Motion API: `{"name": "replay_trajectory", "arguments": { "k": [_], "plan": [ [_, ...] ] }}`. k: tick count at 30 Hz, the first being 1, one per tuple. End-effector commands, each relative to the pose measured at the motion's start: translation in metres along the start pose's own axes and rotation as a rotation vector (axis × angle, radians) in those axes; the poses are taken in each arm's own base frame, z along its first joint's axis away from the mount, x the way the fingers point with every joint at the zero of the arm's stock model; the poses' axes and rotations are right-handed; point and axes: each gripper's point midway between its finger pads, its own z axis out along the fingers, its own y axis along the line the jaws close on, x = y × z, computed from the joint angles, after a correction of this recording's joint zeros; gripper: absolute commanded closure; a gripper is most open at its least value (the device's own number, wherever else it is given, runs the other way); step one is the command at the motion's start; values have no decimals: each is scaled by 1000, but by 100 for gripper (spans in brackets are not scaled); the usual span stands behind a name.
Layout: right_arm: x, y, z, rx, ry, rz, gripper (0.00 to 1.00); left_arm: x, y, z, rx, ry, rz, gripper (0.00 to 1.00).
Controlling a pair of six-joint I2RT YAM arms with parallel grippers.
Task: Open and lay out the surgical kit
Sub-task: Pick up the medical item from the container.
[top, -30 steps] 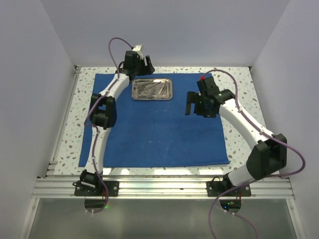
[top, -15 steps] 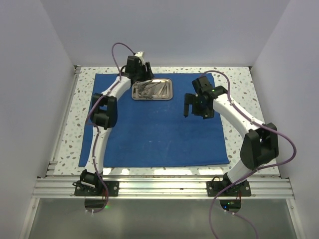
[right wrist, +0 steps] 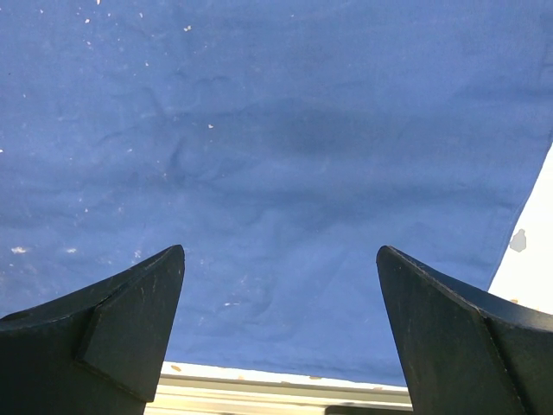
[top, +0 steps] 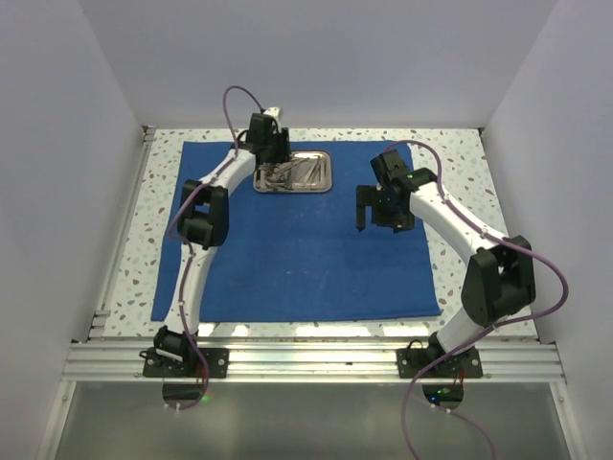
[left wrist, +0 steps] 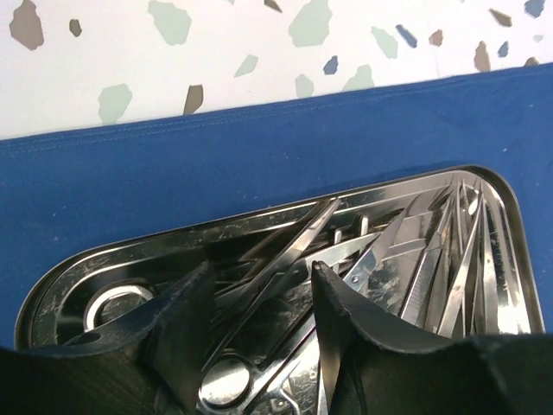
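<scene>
The royal-blue cloth wrap (top: pixel 306 259) lies spread flat on the table. The steel tray (top: pixel 321 180) stands on its far middle part and holds several silver scissors, tweezers and forceps (top: pixel 306 170). My left gripper (top: pixel 272 165) is down in the tray's left end. In the left wrist view it (left wrist: pixel 263 268) is open, its fingers (left wrist: pixel 181 320) on either side of a pair of scissors (left wrist: pixel 298 251) that lies in the tray (left wrist: pixel 78 277). My right gripper (top: pixel 367 213) hangs wide open and empty over the cloth's right part (right wrist: pixel 276 130).
Speckled table top (top: pixel 460 172) borders the cloth on all sides. An aluminium rail (top: pixel 316 359) runs along the near edge. White walls close in the left, right and back.
My left gripper has moved down from the tray's far-left corner into the tray. My right gripper has moved slightly down, over the cloth.
</scene>
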Motion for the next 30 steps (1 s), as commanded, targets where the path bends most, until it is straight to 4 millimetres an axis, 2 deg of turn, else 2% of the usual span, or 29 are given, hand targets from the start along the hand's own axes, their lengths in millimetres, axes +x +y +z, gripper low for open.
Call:
{"name": "replay_trajectory", "arguments": {
  "k": [1, 4, 6, 7, 10, 12, 14, 19, 21, 25, 27, 30],
  "plan": [
    [-9, 0, -6, -18, -29, -18, 3, 66, 25, 3, -91, 207, 20, 48],
    [-11, 1, -5, -23, -37, -15, 3, 88, 26, -2, -104, 274, 28, 55],
    [-10, 1, -4, -28, -35, -13, 3, 99, 26, -9, -114, 312, 50, 57],
    [-9, 2, -3, -37, -36, -15, 3, 114, 28, -12, -133, 350, 58, 57],
    [-6, 2, 1, -50, -32, -8, 3, 134, 32, -20, -161, 410, 68, 58],
    [-3, 2, 4, -57, -23, -4, 3, 148, 37, -24, -181, 461, 69, 64],
    [-1, 4, 5, -66, -21, -6, 3, 164, 42, -28, -208, 513, 66, 65],
    [-1, 5, 7, -82, -23, -7, 3, 184, 40, -37, -226, 592, 61, 74],
    [-1, 8, 9, -96, -23, 0, 3, 188, 41, -40, -234, 608, 48, 85],
    [0, 8, 11, -97, -23, 3, 4, 201, 30, -47, -210, 665, 2, 100],
    [-1, 8, 11, -99, -28, 3, 4, 206, 21, -51, -177, 686, -31, 100],
    [1, 11, 10, -119, -22, 7, 4, 194, 9, -56, -139, 647, -45, 100]
  ]
}}
